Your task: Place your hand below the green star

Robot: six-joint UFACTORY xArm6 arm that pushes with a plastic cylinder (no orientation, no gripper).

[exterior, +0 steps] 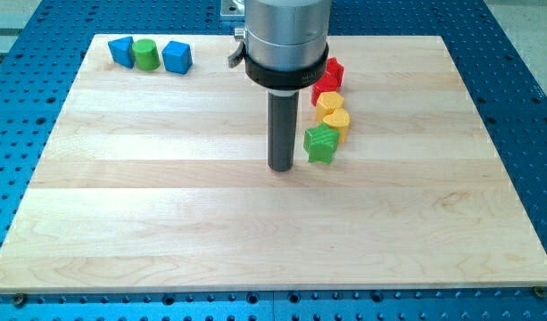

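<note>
The green star lies right of the board's middle, at the lower end of a short column of blocks. My tip rests on the board just to the star's left and slightly lower, a small gap apart from it. Above the star sit a yellow block, another yellow block, and two red blocks partly hidden by the arm's housing.
A blue block, a green cylinder and a blue block stand in a row at the board's top left. The wooden board lies on a blue perforated table.
</note>
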